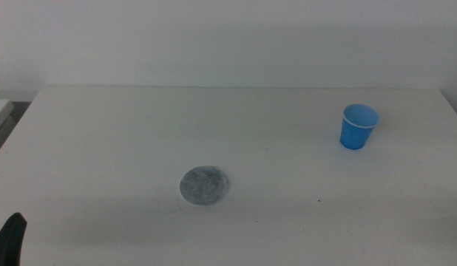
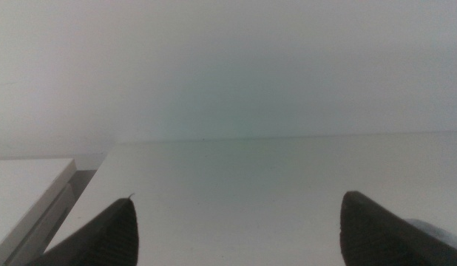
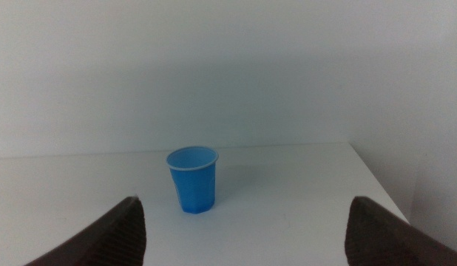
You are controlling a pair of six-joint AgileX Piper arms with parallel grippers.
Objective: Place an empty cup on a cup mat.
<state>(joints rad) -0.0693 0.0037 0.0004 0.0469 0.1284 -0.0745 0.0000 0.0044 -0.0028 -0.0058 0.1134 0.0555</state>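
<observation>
While the blue paper cup (image 1: 359, 126) stands upright and untouched at the right of the middle view, the speckled grey cup mat (image 1: 205, 185) lies well apart from it, left of centre and lower in the frame, on the white table (image 1: 125, 140). Nothing has been grasped yet, so the step in hand looks like the reach for the cup. The right gripper (image 3: 243, 229) is the natural choice: its wrist view shows the cup standing between its spread jaws and some way ahead, the jaws released and holding nothing. The left gripper (image 2: 239, 229) waits at the lower left corner of the middle view, its jaws likewise spread and empty, with an edge of the mat just showing beside one jaw. To do this well, the right gripper should probably keep the cup centred between its jaws as it advances, close gently on the tapered wall below the white rim so the thin paper does not buckle, lift it straight, and set it down squarely on the mat.
</observation>
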